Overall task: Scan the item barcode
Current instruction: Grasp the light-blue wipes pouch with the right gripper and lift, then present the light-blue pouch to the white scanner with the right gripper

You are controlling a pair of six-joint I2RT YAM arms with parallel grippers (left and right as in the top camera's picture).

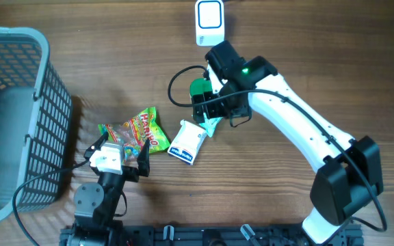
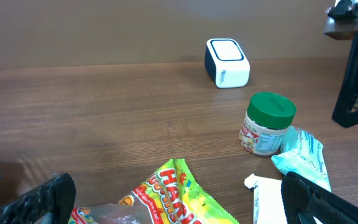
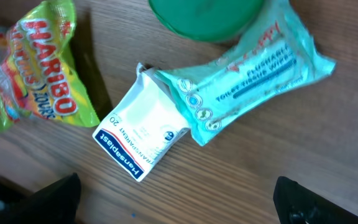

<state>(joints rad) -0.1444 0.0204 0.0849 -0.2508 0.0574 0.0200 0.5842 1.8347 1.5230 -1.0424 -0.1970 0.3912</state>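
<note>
Green-lidded jar (image 2: 267, 124): upright on the wood, printed white label round the body. Teal flushable toilet-tissue wipes pack (image 3: 253, 68): flat, printed face up, one end against the jar. White Hansaplast box (image 3: 143, 134): flat, blue band at the end away from the jar, nearer end overlapped by the pack's corner. Yellow-green Haribo bag (image 1: 139, 133): crumpled, flat, beyond the box from the jar. White, dark-sided barcode scanner (image 2: 227, 62): upright, apart from the jar, on its opposite side.

Wooden table (image 1: 286, 55), grey basket (image 1: 40, 102), white scanner (image 1: 209, 22), green-lidded jar (image 2: 268, 123), Haribo bag (image 1: 139, 131), Hansaplast box (image 1: 187, 142), wipes pack (image 3: 253, 68)
</note>
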